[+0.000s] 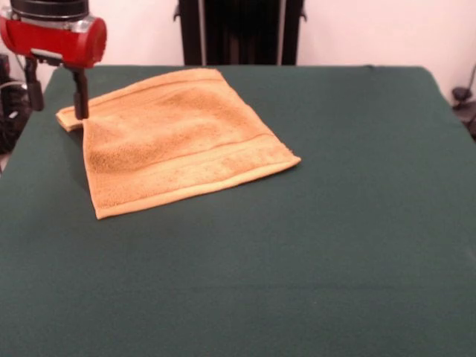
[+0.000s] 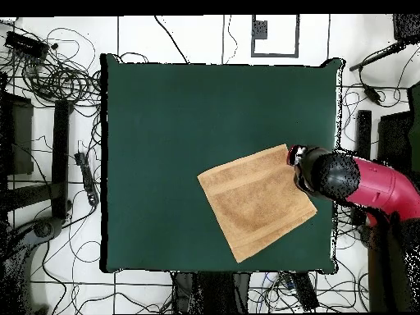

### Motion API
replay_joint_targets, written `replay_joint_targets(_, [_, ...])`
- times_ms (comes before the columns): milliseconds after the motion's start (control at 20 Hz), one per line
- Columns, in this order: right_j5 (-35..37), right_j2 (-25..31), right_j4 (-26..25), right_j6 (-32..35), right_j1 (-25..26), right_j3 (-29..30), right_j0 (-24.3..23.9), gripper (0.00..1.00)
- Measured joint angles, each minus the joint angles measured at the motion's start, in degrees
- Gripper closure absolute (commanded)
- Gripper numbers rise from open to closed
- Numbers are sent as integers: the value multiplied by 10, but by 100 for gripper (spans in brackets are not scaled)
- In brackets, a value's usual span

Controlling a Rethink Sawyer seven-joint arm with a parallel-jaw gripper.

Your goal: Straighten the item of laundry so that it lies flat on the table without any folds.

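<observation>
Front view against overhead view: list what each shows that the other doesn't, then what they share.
Front only: the gripper hovering above the table, and a towel corner where an under-layer pokes out. Overhead only: all four table edges, floor cables, and the towel sitting near one table edge. Both: the towel lying on the table, the red arm near the towel.

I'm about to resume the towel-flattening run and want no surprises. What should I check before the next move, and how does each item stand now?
1. Towel fully on the table: ok, all edges lie inside the green cloth in both views.
2. Towel flat with no folds: not ok, a strip shows under one corner, as if folded.
3. Gripper at that corner: not ok, it hovers above the table, nearer another corner.
4. Grip on the cloth: none, the gripper is open, though whether it touches the cloth is not clear.
5. Room to pull the corner outward: not ok, the overhead view puts it near the table's edge.
</observation>
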Motion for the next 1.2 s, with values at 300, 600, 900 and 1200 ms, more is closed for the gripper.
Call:
replay_joint_targets(300, [0,0,-1,0,8,0,10,0])
replay_joint_targets(600, [0,0,-2,0,21,0,18,0])
replay_joint_targets(900, [0,-5,-3,0,46,0,28,0])
replay_joint_targets(1200, [-9,-18,-4,0,75,-3,57,0])
